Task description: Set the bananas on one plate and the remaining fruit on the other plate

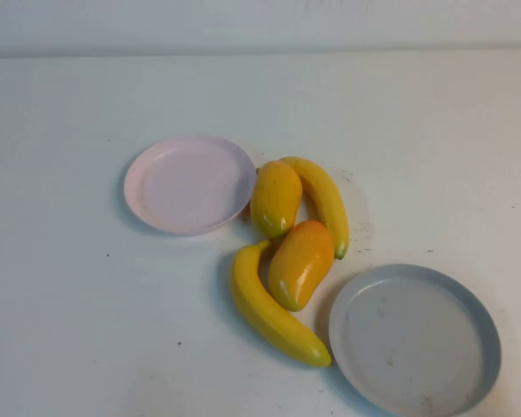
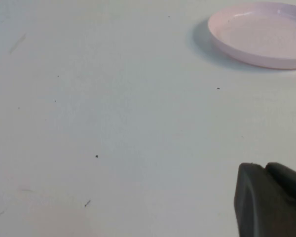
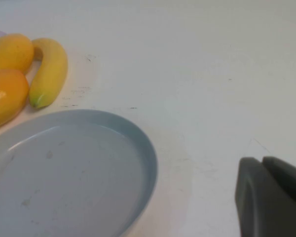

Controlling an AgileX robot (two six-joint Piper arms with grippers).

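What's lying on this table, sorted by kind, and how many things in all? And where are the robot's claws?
Bananas: 2 (far banana, near banana)
Mangoes: 2 (far mango, near mango)
Plates: 2 (pink plate, grey-blue plate)
Total: 6
Left gripper sits near the pink plate, right gripper near the grey-blue plate; neither holds anything.

Both my arms out of high view. Left gripper (image 2: 271, 200): only dark tip shows at edge of left wrist view, hanging above table surface, holding nothing visible. Right gripper (image 3: 271, 195): same dark tip at edge of right wrist view, above table, nothing visible in it.
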